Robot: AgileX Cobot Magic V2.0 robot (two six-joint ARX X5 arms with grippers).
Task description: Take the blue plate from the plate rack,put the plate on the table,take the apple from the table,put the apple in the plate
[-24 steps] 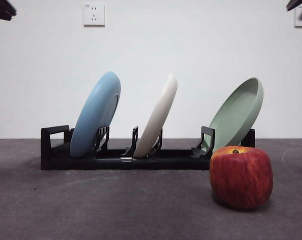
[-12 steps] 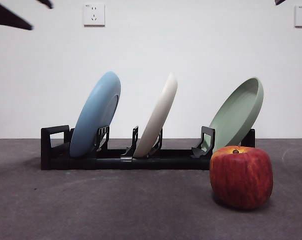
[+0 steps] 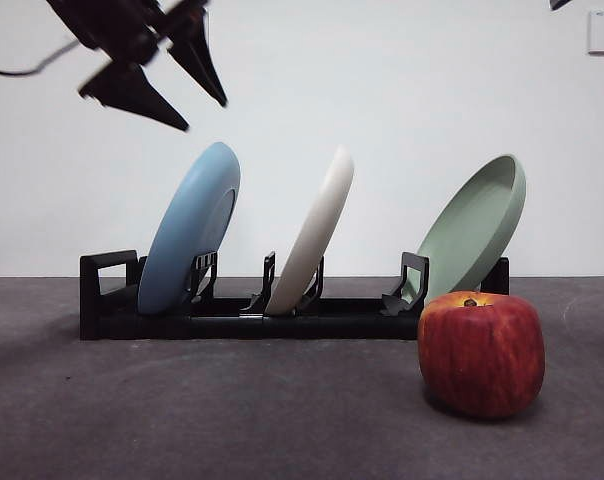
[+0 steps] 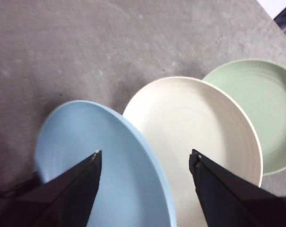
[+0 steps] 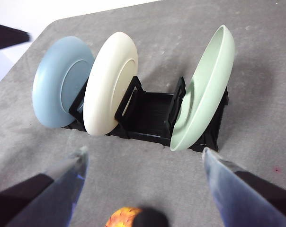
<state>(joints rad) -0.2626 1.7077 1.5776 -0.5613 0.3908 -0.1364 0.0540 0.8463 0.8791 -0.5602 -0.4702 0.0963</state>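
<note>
Left hand (image 3: pixel 204 115), fingers spread wide, newly swung in above blue plate (image 3: pixel 188 230), still slotted in plate rack (image 3: pixel 282 322) w/ apple (image 3: pixel 481 354) on surface (image 3: pixel 232 420) nr front-right corner; grasp likely next.

The apple (image 5: pixel 126 218) is cut off at the right wrist picture's edge; the blue plate (image 4: pixel 110 165) partly hides behind the left jaws

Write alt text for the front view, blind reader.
An open black left tool hangs above the blue plate, not touching it. That plate leans in a low black plate rack beside a cream plate and a green plate. A red apple sits on the grey table nearer the camera, before the green plate.
</note>
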